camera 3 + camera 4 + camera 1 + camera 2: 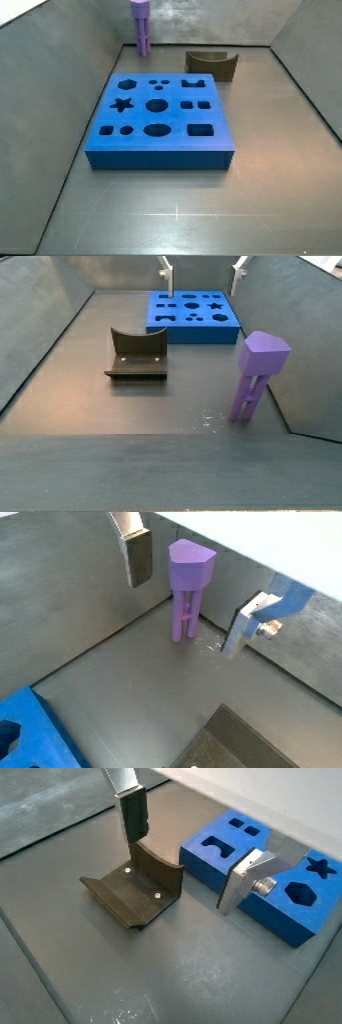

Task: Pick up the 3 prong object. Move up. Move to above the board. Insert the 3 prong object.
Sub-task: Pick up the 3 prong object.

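The 3 prong object (189, 582) is a purple peg with a wide head on thin legs. It stands upright on the grey floor close to a wall and shows in both side views (140, 25) (254, 376). The board (160, 120) is a flat blue block with dark shaped holes; it also shows in a side view (194, 316) and a wrist view (274, 878). My gripper (185, 617) hangs open and empty high above the floor. In a wrist view the peg appears between the fingers (138, 557), far below and untouched. The gripper's tips show at the top of a side view (203, 271).
The fixture (134, 893), a dark brown curved bracket with screws, stands on the floor beside the board; it shows in both side views (211, 64) (138, 354). Grey walls enclose the floor on all sides.
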You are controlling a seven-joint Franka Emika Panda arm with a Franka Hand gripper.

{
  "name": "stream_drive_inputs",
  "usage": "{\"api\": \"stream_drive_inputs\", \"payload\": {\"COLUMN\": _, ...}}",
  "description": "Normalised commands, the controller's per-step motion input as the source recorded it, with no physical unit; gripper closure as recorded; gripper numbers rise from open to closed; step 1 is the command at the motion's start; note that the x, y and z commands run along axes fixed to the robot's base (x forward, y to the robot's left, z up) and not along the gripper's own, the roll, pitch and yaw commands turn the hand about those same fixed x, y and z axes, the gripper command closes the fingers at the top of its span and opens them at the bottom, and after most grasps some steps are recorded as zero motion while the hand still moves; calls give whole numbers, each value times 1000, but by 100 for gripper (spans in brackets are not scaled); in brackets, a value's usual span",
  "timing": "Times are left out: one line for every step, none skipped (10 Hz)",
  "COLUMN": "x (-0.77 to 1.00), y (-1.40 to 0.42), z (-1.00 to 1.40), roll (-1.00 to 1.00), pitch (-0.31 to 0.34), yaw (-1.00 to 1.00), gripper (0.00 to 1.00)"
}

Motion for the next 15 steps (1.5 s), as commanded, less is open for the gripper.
{"api": "stream_drive_inputs", "payload": {"x": -334, "y": 111, "z": -26, "roll": 0, "pitch": -40, "yaw": 0, "gripper": 0}}
{"api": "stream_drive_inputs", "payload": {"x": -874, "y": 166, "z": -180, "roll": 29, "pitch": -21, "yaw": 0, "gripper": 0}}
{"api": "stream_drive_inputs", "payload": {"x": -1000, "y": 171, "z": -151, "roll": 13, "pitch": -53, "yaw": 0, "gripper": 0}}
{"api": "stream_drive_inputs", "payload": {"x": -1000, "y": 146, "z": -14, "roll": -21, "pitch": -210, "yaw": 0, "gripper": 0}}
{"api": "stream_drive_inputs", "payload": {"x": -986, "y": 254, "z": -26, "roll": -56, "pitch": -214, "yaw": 0, "gripper": 0}}
{"api": "stream_drive_inputs", "payload": {"x": -577, "y": 431, "z": -220, "roll": -23, "pitch": -141, "yaw": 71, "gripper": 0}}
{"api": "stream_drive_inputs", "payload": {"x": -374, "y": 523, "z": -226, "roll": -20, "pitch": -64, "yaw": 240, "gripper": 0}}
{"api": "stream_drive_inputs", "payload": {"x": -363, "y": 363, "z": -123, "roll": 0, "pitch": -27, "yaw": 217, "gripper": 0}}
{"api": "stream_drive_inputs", "payload": {"x": -371, "y": 280, "z": -71, "roll": 49, "pitch": -3, "yaw": 203, "gripper": 0}}
{"api": "stream_drive_inputs", "payload": {"x": -163, "y": 271, "z": -134, "roll": 76, "pitch": 3, "yaw": 151, "gripper": 0}}
{"api": "stream_drive_inputs", "payload": {"x": 0, "y": 280, "z": -163, "roll": 0, "pitch": 20, "yaw": 40, "gripper": 0}}
{"api": "stream_drive_inputs", "payload": {"x": 0, "y": 360, "z": -191, "roll": 14, "pitch": 30, "yaw": 26, "gripper": 0}}
{"api": "stream_drive_inputs", "payload": {"x": -40, "y": 334, "z": -203, "roll": 67, "pitch": 66, "yaw": 0, "gripper": 0}}
{"api": "stream_drive_inputs", "payload": {"x": -89, "y": 309, "z": -191, "roll": 124, "pitch": 116, "yaw": 0, "gripper": 0}}
{"api": "stream_drive_inputs", "payload": {"x": -11, "y": 303, "z": -166, "roll": 64, "pitch": 90, "yaw": 0, "gripper": 0}}
